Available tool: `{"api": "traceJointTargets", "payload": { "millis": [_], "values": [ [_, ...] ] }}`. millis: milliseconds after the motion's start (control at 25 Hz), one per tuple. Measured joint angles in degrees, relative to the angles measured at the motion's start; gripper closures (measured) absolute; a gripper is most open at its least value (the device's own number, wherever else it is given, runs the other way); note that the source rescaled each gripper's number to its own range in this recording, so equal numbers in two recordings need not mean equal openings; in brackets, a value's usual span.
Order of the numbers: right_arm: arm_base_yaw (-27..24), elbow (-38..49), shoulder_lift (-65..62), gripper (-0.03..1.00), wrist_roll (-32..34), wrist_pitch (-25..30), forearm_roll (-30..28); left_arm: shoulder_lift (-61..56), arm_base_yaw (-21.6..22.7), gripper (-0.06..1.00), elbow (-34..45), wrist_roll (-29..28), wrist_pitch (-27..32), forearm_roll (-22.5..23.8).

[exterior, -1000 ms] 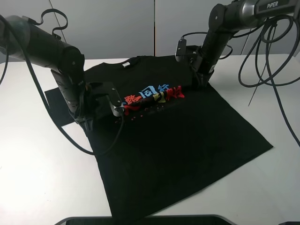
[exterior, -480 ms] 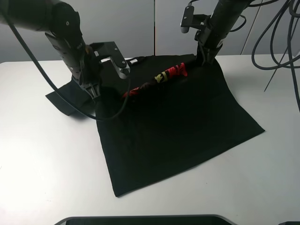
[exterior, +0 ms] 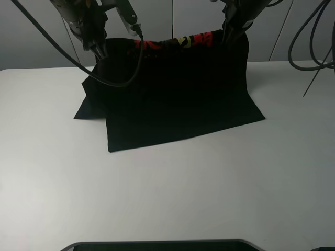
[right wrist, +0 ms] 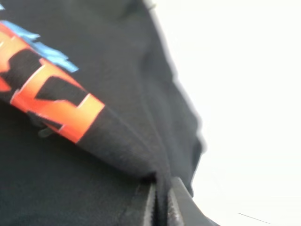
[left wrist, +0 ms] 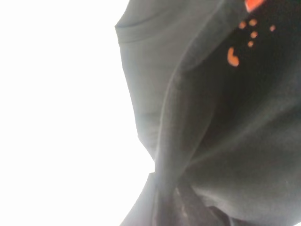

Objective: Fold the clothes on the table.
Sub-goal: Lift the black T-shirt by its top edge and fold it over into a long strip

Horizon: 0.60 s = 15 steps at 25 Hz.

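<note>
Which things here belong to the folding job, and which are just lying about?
Job: black T-shirt, white table, left end effector and right end effector, both gripping the shirt's top edge.
Lying about: hanging cables, dark panel at the near edge.

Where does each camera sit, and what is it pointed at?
Exterior high: mounted high, looking down on the white smooth table, black cotton T-shirt, left gripper, right gripper.
Left wrist: on left arm, close on shirt folds; no fingers clear.
Right wrist: on right arm; its fingers pinch the shirt.
Shared: the shirt's print.
</note>
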Motion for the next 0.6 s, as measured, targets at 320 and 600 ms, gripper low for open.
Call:
{"api": "traceJointTargets", "payload": {
  "millis": [320,600],
  "values": [
    [0.3,0.0,-1.1,0.97,29.1,-7.7,-24.9,0.0,-0.1,0.94,-0.3,-25.0,-8.0,23.2],
    [0.5,0.1,-5.0,0.97,46.2,-11.0,-41.3,0.0,-0.6,0.94,-0.4,-46.5,-11.9,41.8]
  ]
}}
